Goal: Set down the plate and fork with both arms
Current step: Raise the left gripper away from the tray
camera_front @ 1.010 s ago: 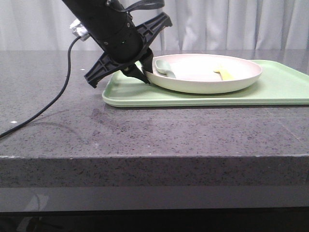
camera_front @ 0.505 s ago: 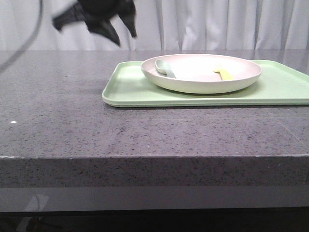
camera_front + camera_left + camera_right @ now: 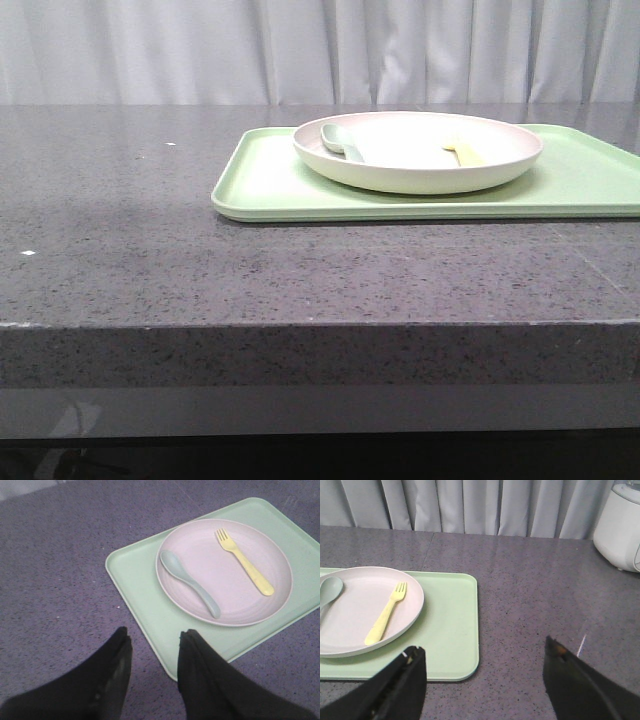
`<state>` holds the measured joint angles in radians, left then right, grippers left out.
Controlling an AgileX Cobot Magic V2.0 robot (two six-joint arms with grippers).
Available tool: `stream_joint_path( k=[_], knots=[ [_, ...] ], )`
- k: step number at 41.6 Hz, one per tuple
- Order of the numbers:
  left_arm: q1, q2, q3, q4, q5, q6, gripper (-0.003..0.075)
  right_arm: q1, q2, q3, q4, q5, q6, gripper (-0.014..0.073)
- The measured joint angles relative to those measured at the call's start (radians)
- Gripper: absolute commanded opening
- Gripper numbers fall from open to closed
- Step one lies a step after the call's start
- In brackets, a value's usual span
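left gripper (image 3: 152, 652) hanging over bare table (image 3: 120, 250) near tray corner, jaws apart, holding nothing | right gripper (image 3: 482, 672) jaws spread wide, empty | plate (image 3: 418, 150) sitting on tray (image 3: 270, 185) | fork (image 3: 244, 561) lying in plate beside spoon (image 3: 189, 581) — placement looking finished, arms clear

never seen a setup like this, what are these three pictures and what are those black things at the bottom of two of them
This is a two-armed robot at a grey table. One picture looks forward over the table; no arm shows in it. The other two come from cameras on each wrist, so the black shapes are the fingers of the left gripper and the right gripper. Both are open, hold nothing and hang above the table. On the table lies a green tray. A plate sits on the tray, and in it lie a yellow fork and a spoon, apart. A white appliance stands farther off.
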<state>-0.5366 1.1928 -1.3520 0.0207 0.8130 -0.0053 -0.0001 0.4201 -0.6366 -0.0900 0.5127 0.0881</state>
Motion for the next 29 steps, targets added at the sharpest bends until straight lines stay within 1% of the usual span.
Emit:
stream_joint_path(
  k=[10,14,17,19,23,29],
  knots=[
    [0.062,-0.309,0.261,-0.014,0.000,0.038,0.0237,0.000,0.000,0.000,0.002,0.002,0.000,0.0519],
    [0.068,-0.399,0.366,-0.030,0.000,0.038,0.0237,0.000,0.000,-0.004,0.032,0.020,0.000,0.0519],
    [0.070,-0.458,0.423,-0.042,0.000,0.038,0.0237,0.000,0.009,-0.024,0.076,0.060,0.000,0.0519],
    [0.071,-0.483,0.443,-0.048,0.000,0.038,0.0237,0.000,0.028,-0.045,0.107,0.096,-0.017,0.0519],
    [0.073,-0.504,0.457,-0.055,0.000,0.038,0.0237,0.014,0.083,-0.097,0.175,0.188,-0.095,0.0519],
    [0.073,-0.507,0.460,-0.055,0.000,0.038,0.0237,0.084,0.215,-0.199,0.298,0.312,-0.231,0.0519]
  ],
)
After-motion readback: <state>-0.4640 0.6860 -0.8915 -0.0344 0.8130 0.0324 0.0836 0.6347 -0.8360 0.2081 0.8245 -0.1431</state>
